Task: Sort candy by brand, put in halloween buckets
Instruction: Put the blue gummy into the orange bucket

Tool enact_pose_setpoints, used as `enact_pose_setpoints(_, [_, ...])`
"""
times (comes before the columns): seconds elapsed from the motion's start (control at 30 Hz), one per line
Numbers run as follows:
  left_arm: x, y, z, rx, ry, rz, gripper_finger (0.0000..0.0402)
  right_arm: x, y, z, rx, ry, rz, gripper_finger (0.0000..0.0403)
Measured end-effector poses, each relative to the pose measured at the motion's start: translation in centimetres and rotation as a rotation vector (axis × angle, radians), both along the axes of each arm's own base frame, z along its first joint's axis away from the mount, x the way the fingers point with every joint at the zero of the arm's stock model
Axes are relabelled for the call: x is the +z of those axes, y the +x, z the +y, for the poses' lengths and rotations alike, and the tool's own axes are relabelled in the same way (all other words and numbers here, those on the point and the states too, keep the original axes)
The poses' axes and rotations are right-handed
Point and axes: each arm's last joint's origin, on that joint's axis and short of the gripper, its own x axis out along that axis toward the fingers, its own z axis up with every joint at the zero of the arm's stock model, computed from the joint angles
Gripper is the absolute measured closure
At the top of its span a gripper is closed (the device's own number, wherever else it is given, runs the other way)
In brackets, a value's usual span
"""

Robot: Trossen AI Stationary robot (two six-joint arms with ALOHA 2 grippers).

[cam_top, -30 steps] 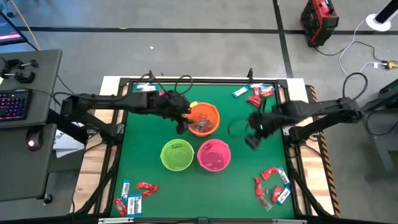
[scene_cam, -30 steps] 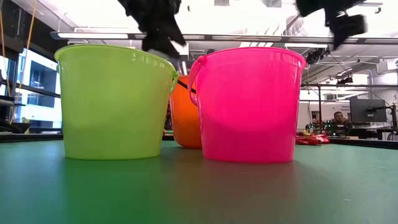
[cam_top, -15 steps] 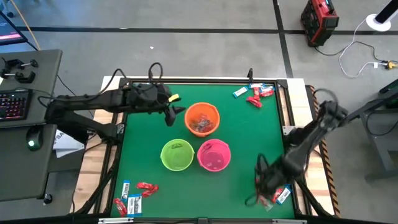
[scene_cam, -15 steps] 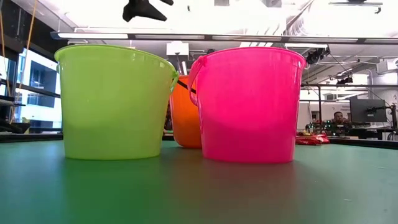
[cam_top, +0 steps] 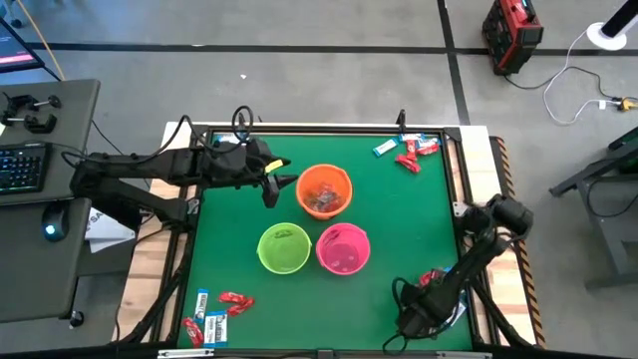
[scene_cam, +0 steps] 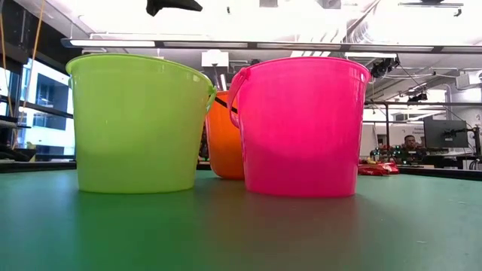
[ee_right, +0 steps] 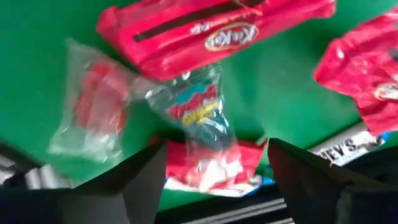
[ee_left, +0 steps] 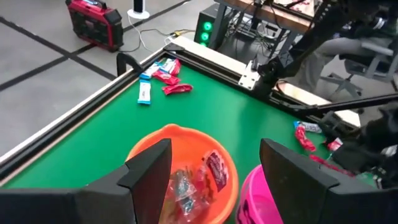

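Your green table [cam_top: 399,219] sits on a grey floor, with a desk, keyboard [cam_top: 22,167] and mouse to its left and a red power box [cam_top: 511,35] on the floor beyond it. Near the middle stand your three buckets: the orange bucket [cam_top: 324,191] farthest back, the green bucket [cam_top: 283,248] and the pink bucket [cam_top: 343,249] side by side in front of it. The orange one already holds a few wrapped candies, as the left wrist view shows [ee_left: 198,177].

Your left gripper [cam_top: 270,185] hangs in the air just left of the orange bucket, fingers spread wide and holding nothing.

Your right gripper [cam_top: 411,321] is down at the near right corner, over the pile of candy [cam_top: 436,289] there. Its fingers are spread wide too, nothing between them yet. Its wrist view looks straight onto a long red bar wrapper [ee_right: 211,30], a clear wrapper with red pieces inside [ee_right: 93,112], and a clear twist-wrapped sweet [ee_right: 196,109] between the fingertips' line.

More candy lies at the near left corner [cam_top: 214,314] and at the far right corner [cam_top: 407,150], red and blue-and-white wrappers mixed.
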Motion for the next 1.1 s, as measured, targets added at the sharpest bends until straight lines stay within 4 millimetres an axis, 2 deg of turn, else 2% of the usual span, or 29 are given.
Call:
enact_pose_setpoints(0.17, [0.0,0.0,0.0,0.018,-0.038,-0.015,0.0167,-1.3,-0.1,0.2,0.005,-0.037,0.037,0.0171])
enact_pose_setpoints(0.27, [0.0,0.0,0.0,0.026,-0.055,-0.020,0.0167,-1.3,-0.1,0.2,0.001,-0.043,0.040,0.0197])
enact_pose_setpoints(0.43, [0.0,0.0,0.0,0.032,-0.057,-0.022,0.0167,-0.5,-0.4,-0.1,0.015,-0.058,0.055,0.0275])
enact_pose_setpoints(0.63, [0.0,0.0,0.1,0.080,-0.047,-0.028,0.0167,4.3,-1.3,-1.1,0.040,-0.058,0.014,0.0389])
enact_pose_setpoints(0.77, [0.0,-0.1,0.2,0.093,-0.047,-0.030,0.0167,9.3,-2.5,-2.8,0.002,-0.085,-0.109,0.0382])
enact_pose_setpoints(0.9, [0.0,-0.1,0.2,0.092,-0.047,-0.030,0.0167,13.3,-3.1,-5.7,-0.111,-0.118,-0.392,0.0378])
enact_pose_setpoints(1.0, [0.1,-0.3,0.0,0.075,-0.059,-0.036,0.0167,14.9,-2.7,-8.1,-0.202,-0.179,-0.618,0.0387])
enact_pose_setpoints(1.1, [0.7,-0.9,-0.4,0.056,-0.057,-0.059,0.0167,16.0,-1.3,-10.4,-0.234,-0.264,-0.810,0.0394])
